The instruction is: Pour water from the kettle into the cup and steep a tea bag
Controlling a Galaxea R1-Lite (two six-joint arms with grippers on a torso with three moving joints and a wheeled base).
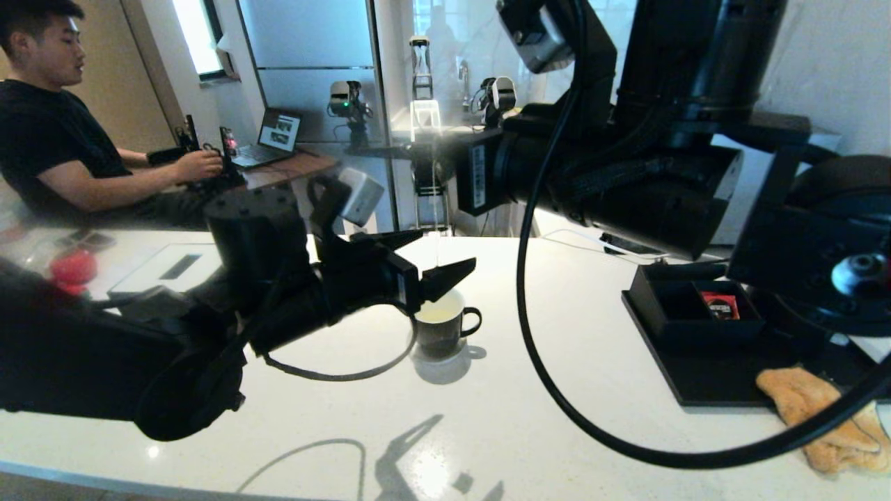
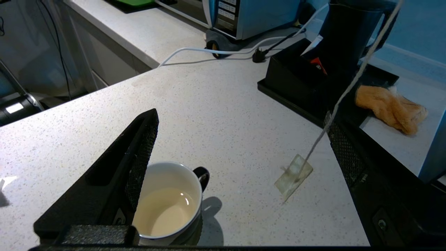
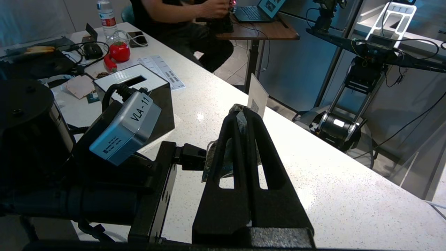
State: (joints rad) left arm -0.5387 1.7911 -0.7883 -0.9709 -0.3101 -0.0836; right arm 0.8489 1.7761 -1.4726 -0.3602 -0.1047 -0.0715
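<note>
We judge the tea bag [image 2: 293, 176] light and limp, best held by its string [image 2: 348, 87]; right gripper [image 3: 244, 115] clamps the string [image 3: 228, 157], left gripper [image 1: 435, 254] gapes over the cup [image 1: 442, 327].

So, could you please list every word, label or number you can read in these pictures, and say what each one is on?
"VLA-11": on the grey camera box mounted on the left arm.
White card with a square code, standing on the counter: too small to read.
Red packet in the black box: print too blurred to read.
Printed paper sheet and water bottle label: too small to read.
Microwave keypad: unreadable.
</note>
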